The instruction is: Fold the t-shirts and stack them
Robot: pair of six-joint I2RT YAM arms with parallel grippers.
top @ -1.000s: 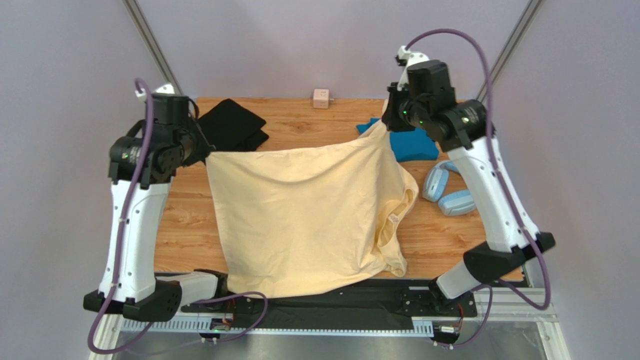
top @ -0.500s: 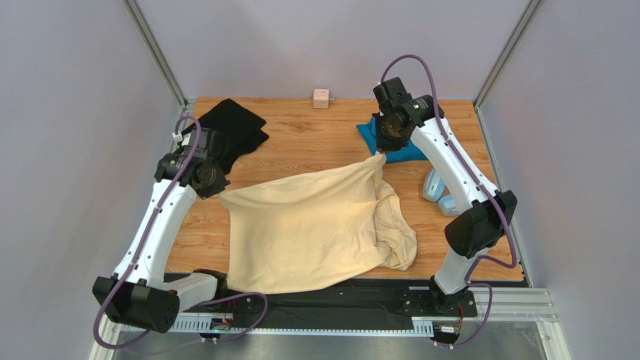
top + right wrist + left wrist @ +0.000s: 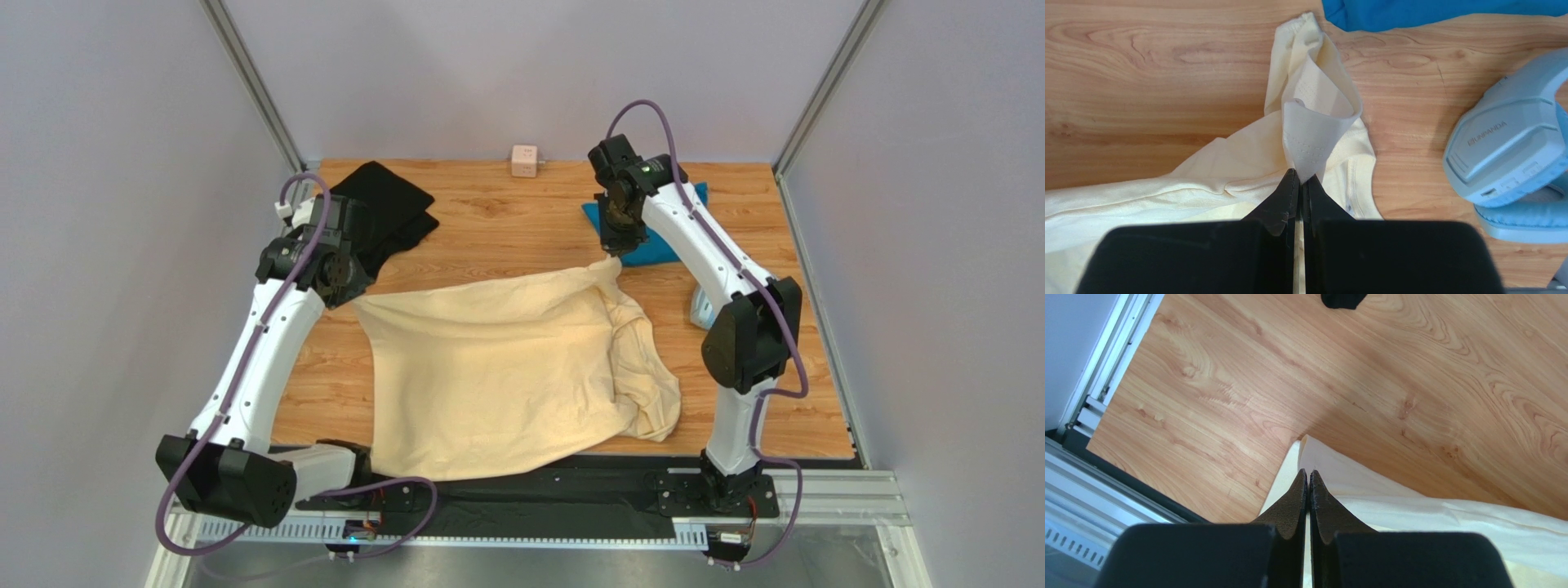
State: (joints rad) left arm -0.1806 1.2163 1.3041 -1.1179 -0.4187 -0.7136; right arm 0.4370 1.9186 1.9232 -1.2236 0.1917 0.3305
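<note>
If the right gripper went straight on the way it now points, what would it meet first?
The right gripper would meet the cream-yellow shirt fold it pinches; past that, probably the wooden table short of the teal shirt, though depth is unclear.

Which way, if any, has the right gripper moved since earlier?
Yes: the right gripper, gripping the cream t-shirt, sank toward the table, ending beside the teal t-shirt.

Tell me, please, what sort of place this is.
Probably a robotics lab test cell: plain grey walls enclose a wooden table, the left arm and right arm are bolted to a metal rail at its near edge, and a cream t-shirt lies there for handling.
</note>
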